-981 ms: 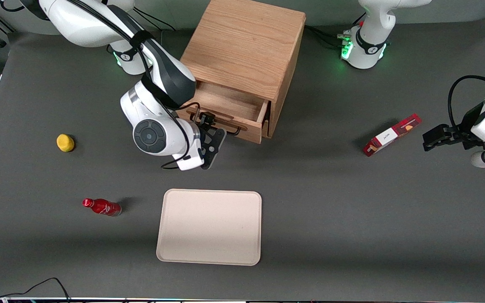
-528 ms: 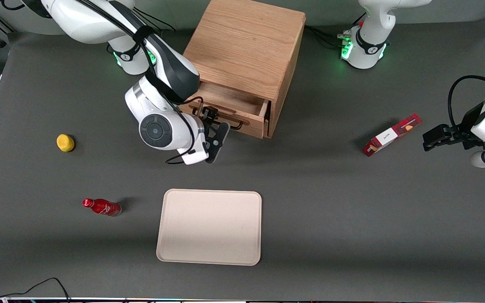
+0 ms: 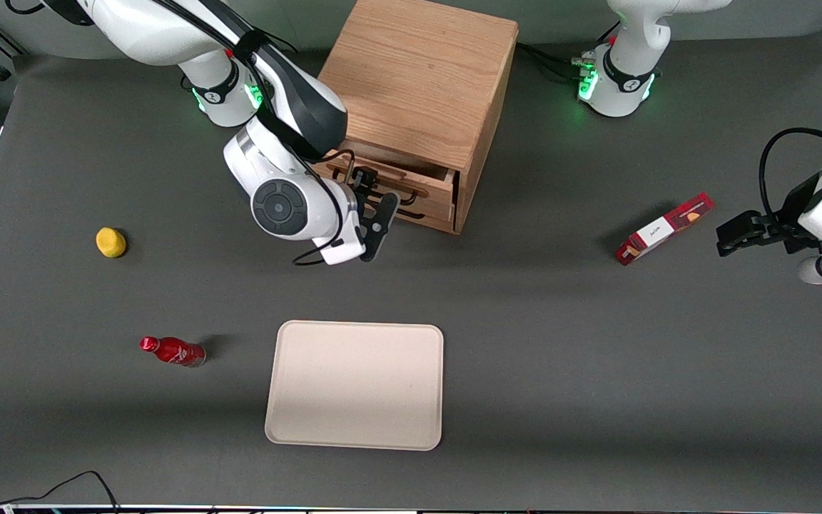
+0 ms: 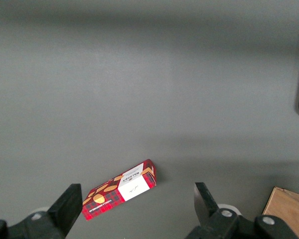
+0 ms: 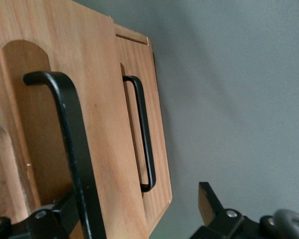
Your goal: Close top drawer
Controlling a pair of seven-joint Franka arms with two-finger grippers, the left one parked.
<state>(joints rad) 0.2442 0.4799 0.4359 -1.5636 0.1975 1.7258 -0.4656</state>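
Observation:
The oak cabinet (image 3: 418, 78) stands at the back of the table. Its top drawer (image 3: 431, 187) sticks out only a little from the cabinet front. My right gripper (image 3: 375, 201) is right at that drawer's front, by its black wire handle (image 3: 398, 191). In the right wrist view the gripper (image 5: 134, 214) is open, and the drawer's wooden front (image 5: 97, 124) with its black handle (image 5: 72, 149) lies between the spread fingers (image 5: 209, 201). The lower drawer's front (image 5: 157, 164) with a like handle (image 5: 144, 134) sits just under it, set slightly farther in.
A beige tray (image 3: 354, 385) lies nearer the front camera than the cabinet. A red bottle (image 3: 172, 351) and a yellow fruit (image 3: 110, 242) lie toward the working arm's end. A red box (image 3: 664, 228) (image 4: 122, 189) lies toward the parked arm's end.
My gripper has moved toward the cabinet with the drawer front between its fingers. The top drawer has slid from about half open to nearly shut.

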